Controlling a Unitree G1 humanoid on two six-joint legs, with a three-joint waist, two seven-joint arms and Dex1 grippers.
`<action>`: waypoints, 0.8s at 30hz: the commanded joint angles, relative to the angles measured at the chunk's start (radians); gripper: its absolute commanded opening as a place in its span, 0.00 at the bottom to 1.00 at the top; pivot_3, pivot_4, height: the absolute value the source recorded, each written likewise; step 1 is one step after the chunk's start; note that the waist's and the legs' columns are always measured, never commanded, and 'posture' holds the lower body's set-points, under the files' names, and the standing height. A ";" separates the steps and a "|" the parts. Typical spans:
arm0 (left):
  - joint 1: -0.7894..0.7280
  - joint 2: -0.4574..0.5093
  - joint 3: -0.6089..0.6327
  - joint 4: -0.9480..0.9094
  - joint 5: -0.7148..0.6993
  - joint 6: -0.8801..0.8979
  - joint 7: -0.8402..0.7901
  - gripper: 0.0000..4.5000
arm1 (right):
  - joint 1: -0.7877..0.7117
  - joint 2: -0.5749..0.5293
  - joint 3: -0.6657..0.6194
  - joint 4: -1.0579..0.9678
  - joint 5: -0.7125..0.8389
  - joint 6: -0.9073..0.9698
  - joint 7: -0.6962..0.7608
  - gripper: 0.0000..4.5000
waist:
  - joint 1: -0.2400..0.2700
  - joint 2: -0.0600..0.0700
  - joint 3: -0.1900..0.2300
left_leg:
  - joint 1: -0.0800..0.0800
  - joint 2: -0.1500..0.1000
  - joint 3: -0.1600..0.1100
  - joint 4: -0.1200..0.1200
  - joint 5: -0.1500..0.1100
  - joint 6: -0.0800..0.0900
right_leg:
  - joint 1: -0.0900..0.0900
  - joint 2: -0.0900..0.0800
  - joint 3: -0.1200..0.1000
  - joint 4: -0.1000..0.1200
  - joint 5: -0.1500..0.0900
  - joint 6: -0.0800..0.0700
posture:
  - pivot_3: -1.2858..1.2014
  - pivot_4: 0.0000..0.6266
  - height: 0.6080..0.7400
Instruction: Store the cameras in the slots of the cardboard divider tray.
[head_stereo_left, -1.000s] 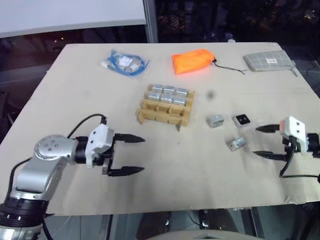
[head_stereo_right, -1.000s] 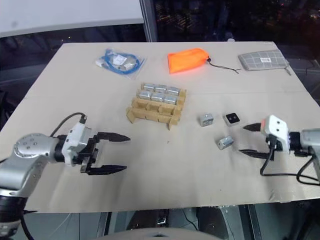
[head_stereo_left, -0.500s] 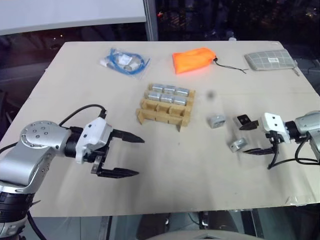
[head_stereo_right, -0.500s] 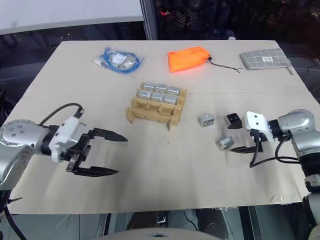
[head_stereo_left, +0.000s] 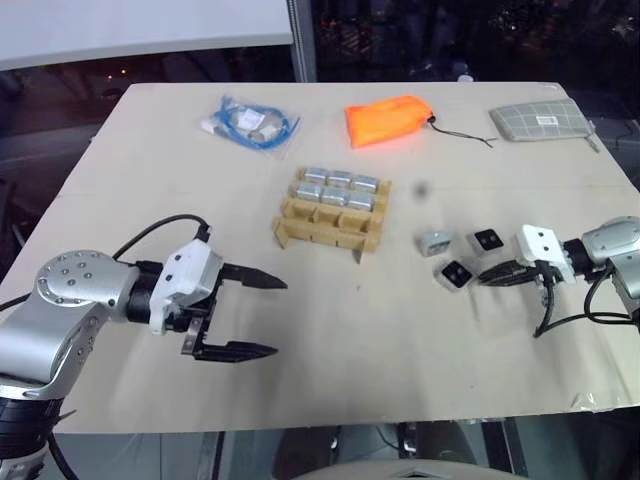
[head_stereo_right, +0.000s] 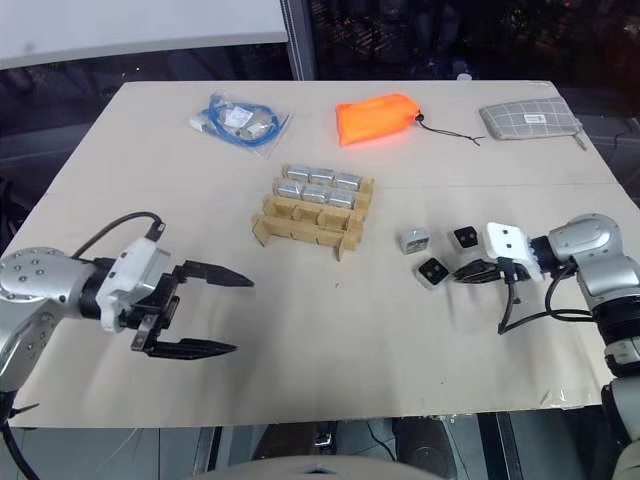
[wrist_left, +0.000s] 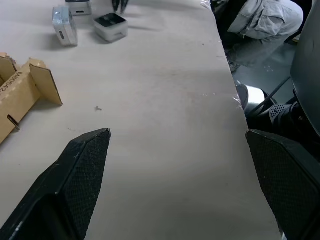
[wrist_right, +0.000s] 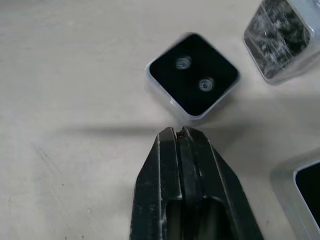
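From the head views you see the cardboard divider tray (head_stereo_left: 330, 214) near the middle of the table (head_stereo_left: 130, 190), its far slots filled with silver cameras (head_stereo_left: 339, 187) and its near slots unfilled. To the right of the tray lie three loose cameras: one grey-faced (head_stereo_left: 433, 241), one with its black face up (head_stereo_left: 487, 240), and another black-faced one (head_stereo_left: 454, 275) nearest you. Your right hand (head_stereo_left: 491, 277) has its fingers pressed together, holding nothing, its tips just beside that nearest camera. Your left hand (head_stereo_left: 257, 317) hangs over bare table to the left of the tray, fingers spread wide and gripping nothing. An orange pouch (head_stereo_left: 388, 120), a grey checked pouch (head_stereo_left: 540, 120) and a bag of blue cable (head_stereo_left: 248, 124) sit along the far edge.

In the left wrist view, both wide-apart fingers (wrist_left: 75, 185) frame bare table, with a corner of the tray (wrist_left: 25, 90) and three cameras (wrist_left: 110, 26) beyond.

In the right wrist view, the closed fingertips (wrist_right: 177, 137) point at the black-faced camera (wrist_right: 192, 75), very close to it; you cannot tell whether they touch.
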 joint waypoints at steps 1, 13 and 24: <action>-0.001 0.010 0.028 -0.014 -0.011 -0.004 -0.004 1.00 | -0.009 -0.021 0.002 -0.023 0.033 -0.001 0.070 0.01 | 0.000 0.000 0.000 | 0.000 0.000 0.000 0.000 0.000 0.000 | 0.000 0.000 0.000 0.000 0.000 0.000 | 0.52 0.24 1.00; 0.000 0.002 0.020 -0.010 -0.007 -0.008 -0.004 1.00 | -0.013 -0.054 0.015 -0.059 0.034 0.100 0.070 0.55 | 0.001 0.000 0.000 | 0.000 0.000 0.000 0.000 0.000 0.000 | 0.000 0.000 0.000 0.000 0.000 0.000 | 0.52 0.24 1.00; -0.012 -0.007 0.003 0.004 0.001 -0.017 -0.010 1.00 | 0.027 -0.005 -0.058 -0.138 0.060 0.194 -0.011 0.97 | 0.002 0.000 0.000 | 0.000 0.000 0.000 0.000 0.000 0.000 | 0.000 0.000 0.000 0.000 0.000 0.000 | 0.52 0.24 1.00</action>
